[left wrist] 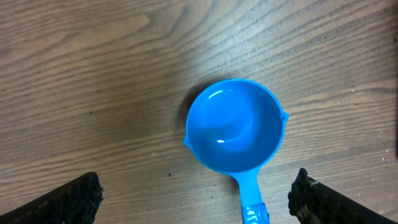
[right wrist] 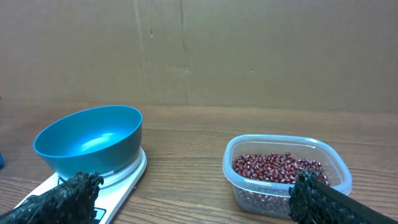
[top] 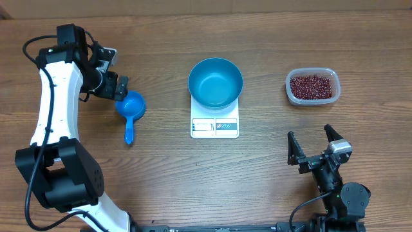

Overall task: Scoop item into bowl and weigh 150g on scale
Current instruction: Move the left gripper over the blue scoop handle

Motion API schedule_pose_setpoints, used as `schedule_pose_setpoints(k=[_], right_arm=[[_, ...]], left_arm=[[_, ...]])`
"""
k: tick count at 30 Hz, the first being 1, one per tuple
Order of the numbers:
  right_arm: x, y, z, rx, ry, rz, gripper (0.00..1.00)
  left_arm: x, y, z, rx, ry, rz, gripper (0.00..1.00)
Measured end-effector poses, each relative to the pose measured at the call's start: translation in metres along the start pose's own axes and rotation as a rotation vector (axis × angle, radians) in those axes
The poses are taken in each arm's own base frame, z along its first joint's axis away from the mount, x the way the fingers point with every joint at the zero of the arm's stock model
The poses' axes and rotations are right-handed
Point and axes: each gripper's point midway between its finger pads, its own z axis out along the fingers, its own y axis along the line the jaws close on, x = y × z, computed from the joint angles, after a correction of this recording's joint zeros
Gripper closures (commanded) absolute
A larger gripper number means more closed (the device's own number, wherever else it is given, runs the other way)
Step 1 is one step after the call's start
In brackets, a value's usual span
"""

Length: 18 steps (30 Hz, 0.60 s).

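Your left gripper (left wrist: 198,193) hangs wide open over the scoop (top: 131,106) at frame left. Right gripper (top: 309,135), lower right, is also wide open, holding nothing. Bowl (top: 215,82) is on the scale (top: 214,127), centre.

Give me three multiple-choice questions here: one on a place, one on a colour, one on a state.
1. The round, deep blue bowl stands: A on the flat white square scale; B on bare wood; C inside a box.
2. The small oval beans in the clear plastic tub are: A green; B dark red-brown; C white.
3. The left hand near the small blue handled scoop is: A open, empty; B shut on it; C out of view.
Answers: A, the scale shows beneath it; B, plain in the tub; A, it stands wide, touching nothing.
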Motion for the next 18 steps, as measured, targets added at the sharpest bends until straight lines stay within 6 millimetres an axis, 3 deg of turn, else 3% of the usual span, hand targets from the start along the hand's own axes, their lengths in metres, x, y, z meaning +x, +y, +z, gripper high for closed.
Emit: schedule_pose_setpoints(k=[7, 18], right_arm=[[0.000, 0.000, 0.000, 0.000, 0.000, 0.000, 0.00], [0.000, 0.000, 0.000, 0.000, 0.000, 0.000, 0.00]], left_arm=[[-0.008, 0.004, 0.003, -0.017, -0.036, 0.005, 0.00], [0.005, 0.002, 0.034, -0.012, -0.021, 0.003, 0.00]])
